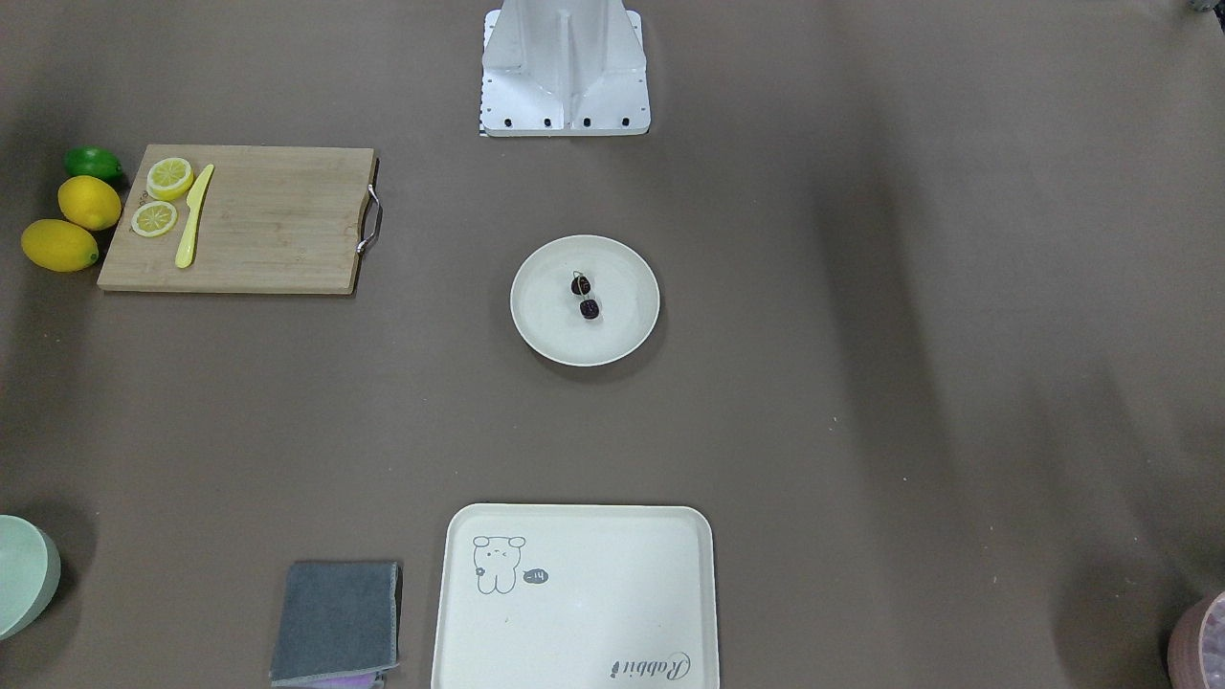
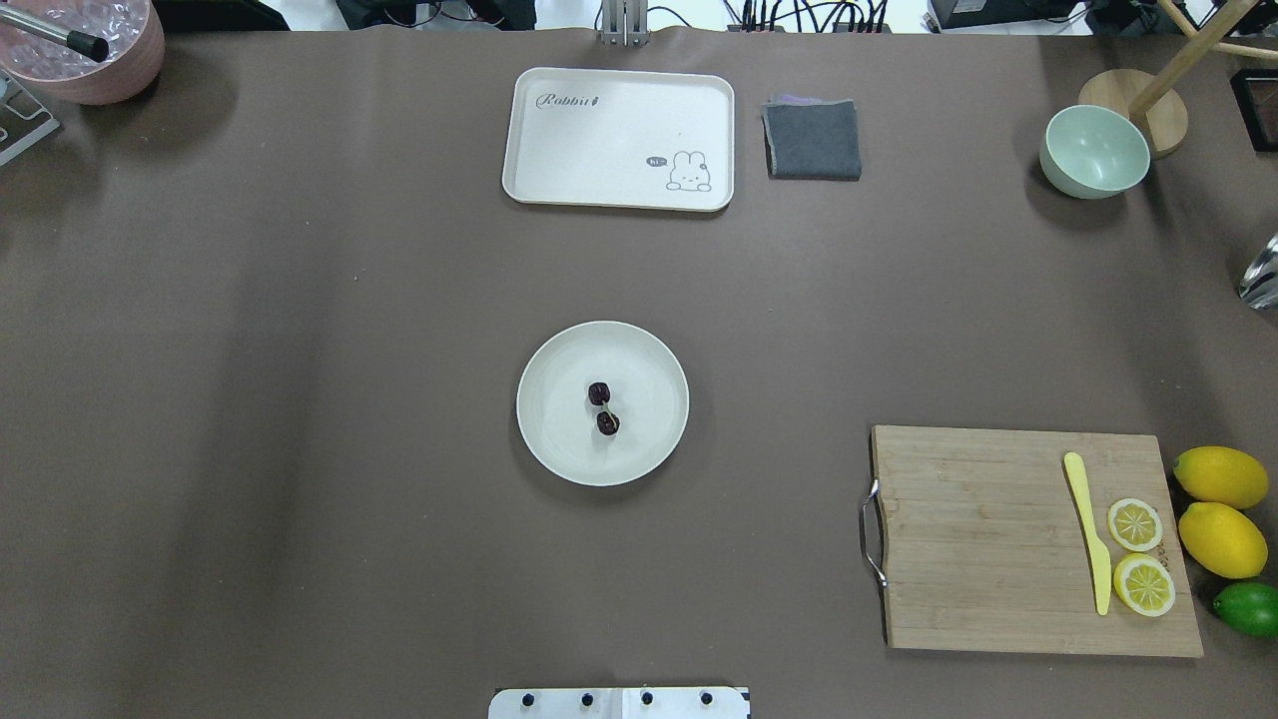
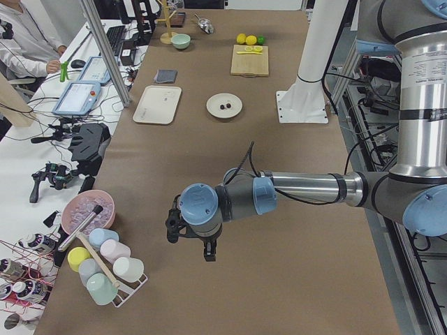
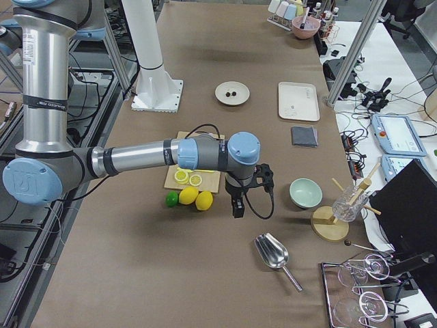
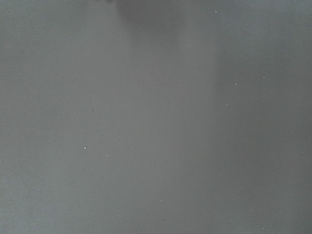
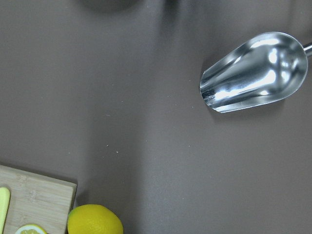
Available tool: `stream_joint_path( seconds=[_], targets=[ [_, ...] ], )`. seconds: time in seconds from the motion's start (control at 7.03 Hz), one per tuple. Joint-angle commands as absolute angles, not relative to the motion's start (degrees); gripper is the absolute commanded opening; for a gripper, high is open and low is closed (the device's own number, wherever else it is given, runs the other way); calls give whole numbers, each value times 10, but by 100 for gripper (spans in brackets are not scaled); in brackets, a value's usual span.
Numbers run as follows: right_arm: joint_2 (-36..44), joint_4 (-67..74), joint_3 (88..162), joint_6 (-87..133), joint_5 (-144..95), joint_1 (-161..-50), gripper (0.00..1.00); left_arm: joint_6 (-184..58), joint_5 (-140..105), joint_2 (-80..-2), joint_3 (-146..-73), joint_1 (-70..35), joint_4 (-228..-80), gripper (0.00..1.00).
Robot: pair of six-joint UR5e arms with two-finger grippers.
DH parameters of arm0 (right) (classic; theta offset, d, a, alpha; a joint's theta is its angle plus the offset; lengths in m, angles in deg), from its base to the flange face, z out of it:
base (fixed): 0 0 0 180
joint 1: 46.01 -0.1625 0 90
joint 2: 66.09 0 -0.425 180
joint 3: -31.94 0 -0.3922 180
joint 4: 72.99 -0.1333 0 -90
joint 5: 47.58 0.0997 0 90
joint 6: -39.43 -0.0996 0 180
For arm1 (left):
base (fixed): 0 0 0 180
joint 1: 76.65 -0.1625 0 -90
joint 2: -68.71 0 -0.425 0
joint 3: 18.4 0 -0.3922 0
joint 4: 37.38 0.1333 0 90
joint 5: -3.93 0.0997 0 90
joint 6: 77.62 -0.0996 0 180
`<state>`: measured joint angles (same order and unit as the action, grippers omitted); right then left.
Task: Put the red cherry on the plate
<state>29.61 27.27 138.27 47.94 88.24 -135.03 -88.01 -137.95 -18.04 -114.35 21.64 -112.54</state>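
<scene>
The red cherry (image 1: 585, 297), a pair of tiny dark cherries joined by thin stems, lies near the middle of the round off-white plate (image 1: 545, 321) at the table's centre. The overhead view shows the cherry (image 2: 603, 407) resting free on the plate (image 2: 559, 429), with no arm near it. My left gripper (image 3: 192, 241) hangs over bare table far toward the left end. My right gripper (image 4: 239, 203) hangs beside the lemons toward the right end. Both show only in the side views, so I cannot tell whether they are open or shut.
A wooden cutting board (image 2: 998, 539) carries a yellow knife (image 2: 1088, 544) and lemon slices, with lemons (image 2: 1220, 477) and a lime (image 2: 1248, 607) beside it. A cream tray (image 2: 599, 140), grey cloth (image 2: 813, 140) and green bowl (image 2: 1094, 150) stand along the far edge. A metal scoop (image 6: 256, 72) lies near the right gripper.
</scene>
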Motion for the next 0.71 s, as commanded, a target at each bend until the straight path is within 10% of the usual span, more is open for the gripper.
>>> stream_joint_path(
  seconds=[0.0,0.57],
  targets=[
    [281,325,1403,478,889,-1370,100,-829,-1376,-208,-1130,209,-1127,98],
    [276,349,1381,490,892,-1392,100,-832,-1375,-207,-1128,209,-1130,98]
  ],
)
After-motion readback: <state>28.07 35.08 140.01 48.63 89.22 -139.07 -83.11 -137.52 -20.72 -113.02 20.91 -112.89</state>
